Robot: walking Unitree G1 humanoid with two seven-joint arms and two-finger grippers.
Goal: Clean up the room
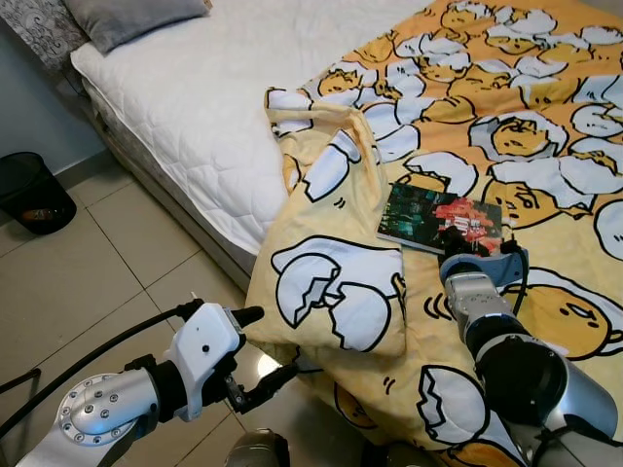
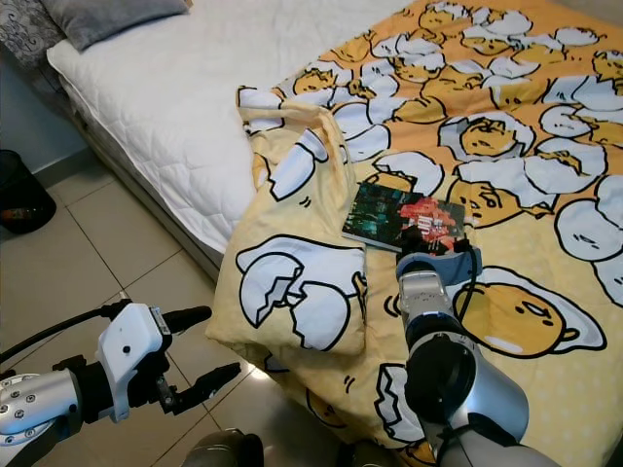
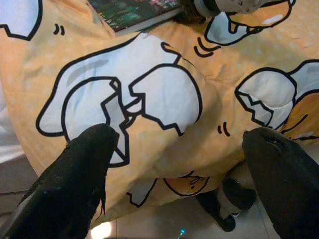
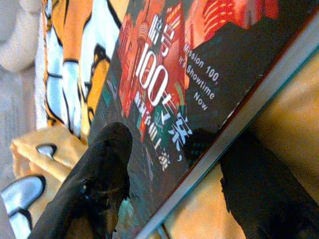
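Note:
A dark book (image 1: pixel 440 220) with a red city cover lies on the yellow egg-print blanket (image 1: pixel 331 282) on the bed. My right gripper (image 1: pixel 482 243) is at the book's near edge. In the right wrist view one finger (image 4: pixel 99 184) lies over the cover (image 4: pixel 199 74) and the other rests on the blanket beside the edge, so the jaws stand open astride that edge. My left gripper (image 1: pixel 268 343) is open, low over the tiled floor, facing the egg-print cloth piece (image 3: pixel 164 99) that hangs off the bed's side.
The white mattress (image 1: pixel 195 97) lies bare at the left of the bed, with a grey pillow (image 1: pixel 127 17) at its head. A black mesh bin (image 1: pixel 29 195) stands on the tiled floor (image 1: pixel 107 272) at the far left.

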